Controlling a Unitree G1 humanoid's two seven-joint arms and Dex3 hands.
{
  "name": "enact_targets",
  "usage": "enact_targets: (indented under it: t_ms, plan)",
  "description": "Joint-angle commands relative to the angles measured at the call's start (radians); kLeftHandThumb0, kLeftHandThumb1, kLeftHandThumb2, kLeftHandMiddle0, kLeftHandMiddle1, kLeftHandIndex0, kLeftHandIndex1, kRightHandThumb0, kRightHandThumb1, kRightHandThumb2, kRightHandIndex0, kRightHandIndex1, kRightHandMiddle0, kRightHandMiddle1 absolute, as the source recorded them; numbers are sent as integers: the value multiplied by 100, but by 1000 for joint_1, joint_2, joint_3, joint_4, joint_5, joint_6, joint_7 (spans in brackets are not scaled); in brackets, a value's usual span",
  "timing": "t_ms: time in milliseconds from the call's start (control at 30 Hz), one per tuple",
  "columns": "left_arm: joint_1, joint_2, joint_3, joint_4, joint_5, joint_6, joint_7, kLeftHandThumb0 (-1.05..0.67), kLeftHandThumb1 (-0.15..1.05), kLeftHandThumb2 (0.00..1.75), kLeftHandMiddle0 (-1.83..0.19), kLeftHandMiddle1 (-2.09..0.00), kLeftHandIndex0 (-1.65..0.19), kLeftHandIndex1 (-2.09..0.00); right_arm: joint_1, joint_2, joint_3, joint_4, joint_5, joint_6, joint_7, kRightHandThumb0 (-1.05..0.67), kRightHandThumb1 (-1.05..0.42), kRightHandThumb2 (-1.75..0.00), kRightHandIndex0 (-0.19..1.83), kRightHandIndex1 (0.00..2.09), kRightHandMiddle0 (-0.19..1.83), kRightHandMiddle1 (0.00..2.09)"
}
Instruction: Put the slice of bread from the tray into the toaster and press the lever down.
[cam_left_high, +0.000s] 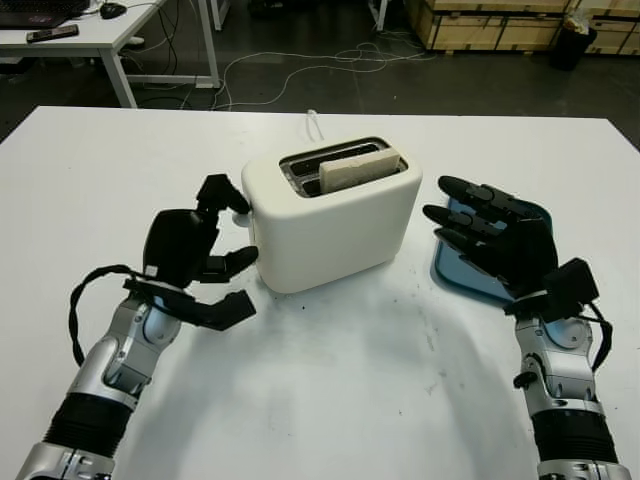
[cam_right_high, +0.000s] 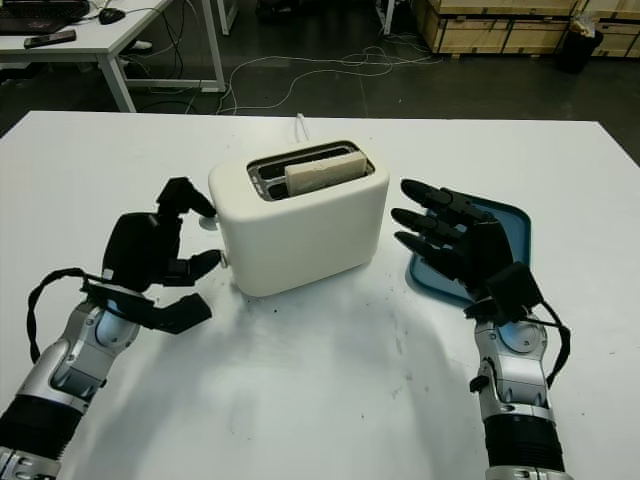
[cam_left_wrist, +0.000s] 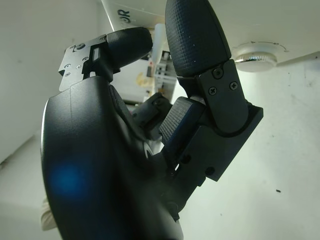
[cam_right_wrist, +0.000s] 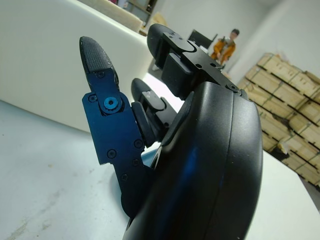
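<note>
A: Head views first. Where's the bread?

B: The bread (cam_left_high: 356, 167) stands in the toaster (cam_left_high: 330, 218), in the slot nearer the robot, its top edge poking out. The lower part is hidden inside. The toaster sits mid-desk (cam_left_high: 330, 400).

A: And the left robot hand?

B: The left robot hand (cam_left_high: 205, 250) is at the toaster's left end, fingers curled, one fingertip up by the white knob there. I can't make out the lever itself from here; the fingers cover that end. It grips nothing that I can see.

A: The right one?

B: The right robot hand (cam_left_high: 490, 240) is over the blue tray (cam_left_high: 462, 275), right of the toaster, open and holding nothing. It hides most of the tray; only the near edge and a far corner show.

A: Left wrist view?

B: The hand's shell and its fingers (cam_left_wrist: 195, 45) crowd the picture. Behind them is the toaster's end wall, with a round dial (cam_left_wrist: 257, 50) and a slim white part between two fingers that may be the lever, though it's too covered to be sure. Whether a finger touches it, I cannot tell.

A: Right wrist view?

B: Straight fingers (cam_right_wrist: 97, 60) point toward the toaster's white side (cam_right_wrist: 45, 60), apart from it. Far behind, a person (cam_right_wrist: 225, 45) in orange and stacked crates (cam_right_wrist: 285, 95), cut off at the edge.
</note>
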Motion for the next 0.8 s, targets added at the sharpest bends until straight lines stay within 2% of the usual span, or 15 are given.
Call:
enact_targets:
  t_ms: [0,100,133,233,267,333,400,467,567,767]
  plan:
    - [19,-3,-24,6,-18,-21,-39,-101,75,104,-122,-175,-18,-175,11,4,-9,-9,5,3,-6,-52,-84,0,84,4,77,1]
    - [29,-36,-58,66,-49,-20,-70,-99,75,110,-118,-175,-36,-175,11,0,-10,2,0,-19,0,-51,-84,0,85,5,77,1]
    - [27,-57,-78,116,-56,-17,-78,-100,74,112,-116,-175,-42,-175,12,-1,-10,5,-2,-25,3,-51,-84,0,85,5,77,1]
    - [-10,-114,-145,339,-27,-45,-32,-102,62,130,-112,-170,-69,-167,18,-2,-8,-1,-6,-27,1,-52,-85,0,85,5,77,1]
    - [-29,-137,-165,432,-14,-54,-5,-103,61,132,-118,-165,-84,-157,21,0,-9,-6,-4,-22,0,-52,-85,0,85,5,77,1]
    - [-64,-191,-194,610,-2,-71,48,-104,56,140,-127,-159,-102,-142,26,3,-9,-13,3,-15,2,-52,-84,0,85,5,78,1]
    - [-84,-229,-205,712,-8,-85,66,-104,48,150,-135,-152,-118,-132,29,3,-10,-18,5,-12,1,-51,-85,0,86,5,78,1]
    - [-95,-245,-213,765,-17,-106,74,-104,44,153,-137,-147,-125,-126,32,0,-10,-25,0,-6,-4,-49,-85,0,86,6,78,1]
    - [-117,-246,-217,812,-14,-136,110,-105,48,152,-136,-151,-130,-127,35,-5,-9,-33,-9,4,-12,-51,-85,0,85,5,78,1]
    - [-146,-215,-247,840,-7,-161,205,-103,51,160,-127,-160,-122,-146,27,-4,-6,-19,-5,-4,-1,-52,-85,0,85,5,78,0]
